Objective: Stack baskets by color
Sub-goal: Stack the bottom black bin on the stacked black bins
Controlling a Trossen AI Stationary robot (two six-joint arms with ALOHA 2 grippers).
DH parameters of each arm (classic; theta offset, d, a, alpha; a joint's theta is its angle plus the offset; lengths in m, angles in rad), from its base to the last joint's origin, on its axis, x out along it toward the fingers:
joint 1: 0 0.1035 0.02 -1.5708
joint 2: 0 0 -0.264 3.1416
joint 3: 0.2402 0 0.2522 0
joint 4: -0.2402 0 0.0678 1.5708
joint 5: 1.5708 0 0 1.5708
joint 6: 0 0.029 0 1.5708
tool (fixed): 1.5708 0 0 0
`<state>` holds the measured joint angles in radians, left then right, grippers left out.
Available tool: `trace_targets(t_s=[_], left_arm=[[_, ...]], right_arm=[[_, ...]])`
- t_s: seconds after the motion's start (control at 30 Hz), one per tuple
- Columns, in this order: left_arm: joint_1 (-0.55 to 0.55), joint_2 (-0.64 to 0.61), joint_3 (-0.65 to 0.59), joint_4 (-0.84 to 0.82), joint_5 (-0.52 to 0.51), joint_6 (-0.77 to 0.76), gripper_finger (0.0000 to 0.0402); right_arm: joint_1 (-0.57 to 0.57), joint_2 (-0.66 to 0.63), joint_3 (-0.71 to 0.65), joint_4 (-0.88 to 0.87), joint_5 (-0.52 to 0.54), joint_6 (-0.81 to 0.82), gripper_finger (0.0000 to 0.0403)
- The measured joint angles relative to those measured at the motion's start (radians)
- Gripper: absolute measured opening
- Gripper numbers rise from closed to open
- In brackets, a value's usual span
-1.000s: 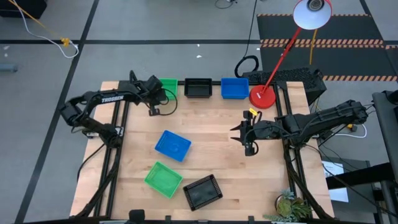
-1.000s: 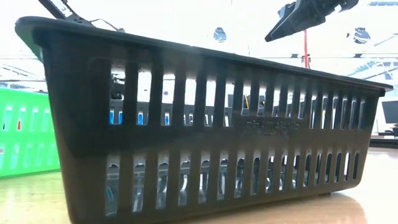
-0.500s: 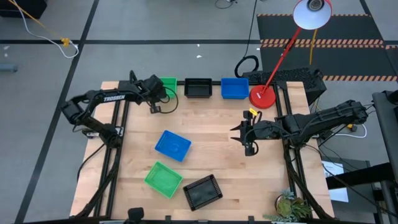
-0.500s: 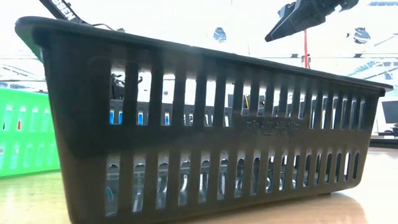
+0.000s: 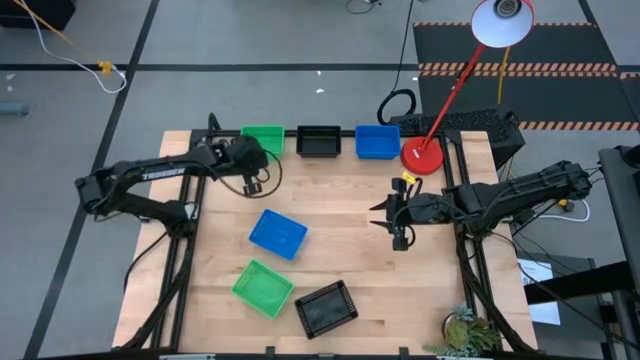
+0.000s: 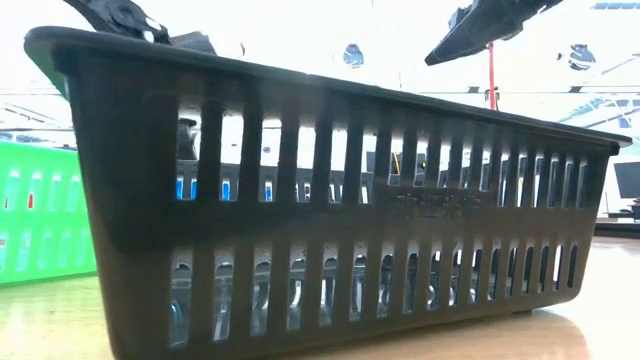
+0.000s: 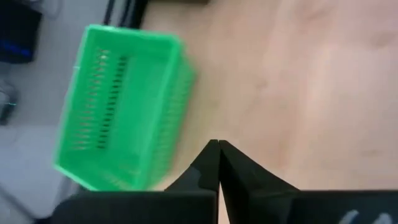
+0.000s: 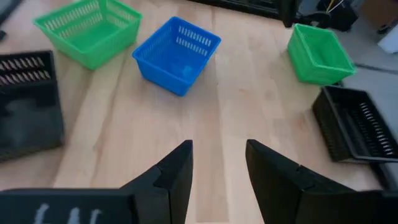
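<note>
Counter [image 5: 340, 235]: a pale wooden top carried all the baskets, with both arms reaching in from its sides.
Lamp [image 5: 424, 156]: its red round base stood at the far edge, just beside the far blue basket, and its white shade hung beyond the counter.
Far row: a green basket [image 5: 264, 138], a black basket [image 5: 319, 141] and a blue basket [image 5: 377, 142] stood side by side along the far edge, near one another.
Loose baskets: a second blue basket [image 5: 278, 233] sat near the middle, a second green basket [image 5: 263, 287] nearer the front edge, and a second black basket [image 5: 326, 307] just beside that green one; all three lay askew.
Left pincer [image 5: 254, 183]: it hung over bare wood just in front of the far green basket, its fingers pressed together and holding nothing.
Right pincer [image 5: 400, 228]: it hovered over bare wood right of centre, fingers partly open and empty, well apart from every basket.
</note>
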<state>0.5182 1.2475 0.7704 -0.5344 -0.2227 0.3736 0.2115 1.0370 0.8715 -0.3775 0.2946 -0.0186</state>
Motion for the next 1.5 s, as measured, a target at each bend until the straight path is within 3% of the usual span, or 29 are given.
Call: trace_targets(t_s=[0.23, 0.4, 0.53, 0.67, 1.07, 1.3, 1.5], left_arm=[[-0.26, -0.091, 0.0, -0.018, 0.01, -0.324, 0.0005], [-0.464, -0.092, 0.0, 0.012, -0.089, -0.388, 0.0007], [-0.562, -0.094, 0.0, 0.025, -0.144, -0.341, 0.0011], [-0.601, -0.108, 0.0, 0.024, -0.149, -0.357, 0.0005], [-0.619, -0.116, -0.001, 0.017, -0.147, -0.384, 0.0014], [-0.619, -0.117, -0.001, 0.018, -0.146, -0.413, 0.0007], [-0.619, -0.117, -0.001, 0.019, -0.146, -0.435, 0.0022]], right_arm=[[0.032, 0.05, 0.0, 0.064, -0.111, 0.106, 0.0141], [0.112, 0.155, 0.0, 0.136, -0.117, 0.129, 0.0141], [0.172, 0.238, 0.0, 0.238, -0.164, 0.123, 0.0141], [0.222, 0.309, 0.0, 0.363, -0.219, 0.146, 0.0141], [0.386, 0.497, 0.006, 0.545, -0.219, 0.276, 0.0155], [0.399, 0.619, 0.006, 0.67, -0.247, 0.268, 0.0183], [0.399, 0.705, 0.006, 0.71, -0.299, 0.261, 0.0179]])
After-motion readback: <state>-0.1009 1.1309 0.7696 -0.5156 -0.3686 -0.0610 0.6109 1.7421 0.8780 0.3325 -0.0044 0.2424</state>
